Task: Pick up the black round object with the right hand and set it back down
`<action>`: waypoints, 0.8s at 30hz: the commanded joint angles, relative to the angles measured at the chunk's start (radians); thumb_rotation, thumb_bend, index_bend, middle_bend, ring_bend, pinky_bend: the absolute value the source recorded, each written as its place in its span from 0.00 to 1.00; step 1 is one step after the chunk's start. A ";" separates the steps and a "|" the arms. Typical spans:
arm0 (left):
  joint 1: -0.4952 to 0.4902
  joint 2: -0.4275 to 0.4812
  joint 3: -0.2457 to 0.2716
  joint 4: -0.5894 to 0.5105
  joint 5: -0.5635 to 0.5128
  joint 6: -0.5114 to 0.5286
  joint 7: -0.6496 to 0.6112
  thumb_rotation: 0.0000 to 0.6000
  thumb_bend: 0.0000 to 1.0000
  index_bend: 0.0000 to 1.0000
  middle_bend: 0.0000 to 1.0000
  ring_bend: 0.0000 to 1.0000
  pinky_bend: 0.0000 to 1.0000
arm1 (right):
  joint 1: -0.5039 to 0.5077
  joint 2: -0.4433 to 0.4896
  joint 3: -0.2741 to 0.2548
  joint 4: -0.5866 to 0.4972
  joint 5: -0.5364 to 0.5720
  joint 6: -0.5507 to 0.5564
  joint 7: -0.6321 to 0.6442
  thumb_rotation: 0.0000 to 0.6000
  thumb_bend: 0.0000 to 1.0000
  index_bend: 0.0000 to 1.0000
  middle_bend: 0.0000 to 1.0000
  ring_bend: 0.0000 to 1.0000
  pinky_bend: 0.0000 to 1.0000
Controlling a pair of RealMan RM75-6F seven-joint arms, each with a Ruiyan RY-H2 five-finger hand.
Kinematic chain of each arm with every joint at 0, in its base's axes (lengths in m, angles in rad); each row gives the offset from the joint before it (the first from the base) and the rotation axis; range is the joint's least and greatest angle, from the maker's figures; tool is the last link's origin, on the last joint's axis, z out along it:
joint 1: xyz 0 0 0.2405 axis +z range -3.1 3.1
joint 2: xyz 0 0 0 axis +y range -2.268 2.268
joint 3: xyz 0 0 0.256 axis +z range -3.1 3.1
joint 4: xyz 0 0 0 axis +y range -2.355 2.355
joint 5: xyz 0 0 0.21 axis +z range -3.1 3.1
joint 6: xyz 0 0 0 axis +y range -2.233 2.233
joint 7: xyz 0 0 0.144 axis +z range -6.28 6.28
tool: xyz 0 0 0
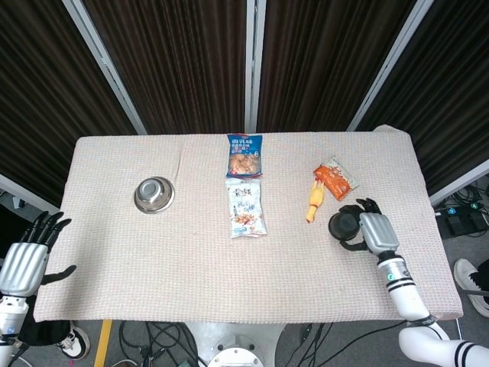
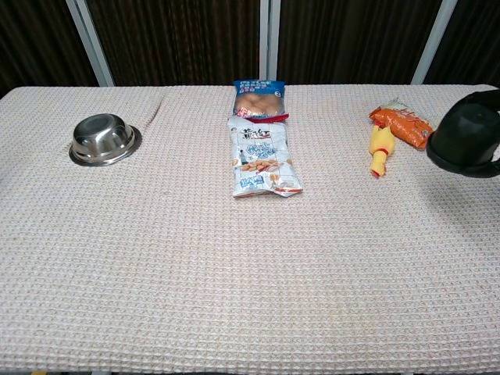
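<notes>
Tabletop [image 1: 191,252]; left robot hand [image 1: 27,256] overhead-only.

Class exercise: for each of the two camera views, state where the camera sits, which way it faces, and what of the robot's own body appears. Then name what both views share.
Head view: high above the near edge, looking steeply down on the table; shows left hand and right hand.
Chest view: low at the near edge, looking across; the robot's body is hard to make out.
Shared: black round object, steel bowl, snack bags, yellow toy.
</notes>
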 commanded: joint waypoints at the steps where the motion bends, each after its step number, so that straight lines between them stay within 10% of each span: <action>1: -0.001 0.001 -0.002 -0.004 -0.003 -0.002 0.003 1.00 0.06 0.14 0.08 0.00 0.18 | 0.107 -0.114 0.033 -0.040 0.001 -0.089 -0.044 1.00 0.16 0.36 0.47 0.09 0.00; 7: 0.002 0.009 -0.004 -0.012 -0.013 -0.002 0.010 1.00 0.06 0.14 0.08 0.00 0.18 | 0.193 -0.198 0.065 -0.077 0.005 -0.102 -0.134 1.00 0.16 0.36 0.47 0.09 0.00; 16: -0.011 -0.009 -0.001 0.008 -0.004 -0.020 -0.008 1.00 0.06 0.14 0.08 0.00 0.18 | -0.018 0.112 0.042 -0.072 0.101 0.020 0.024 1.00 0.16 0.38 0.47 0.09 0.00; 24: 0.003 -0.006 0.001 -0.003 -0.009 0.000 0.012 1.00 0.06 0.14 0.08 0.00 0.18 | 0.203 -0.148 0.058 -0.118 0.002 -0.128 -0.105 1.00 0.16 0.38 0.47 0.09 0.00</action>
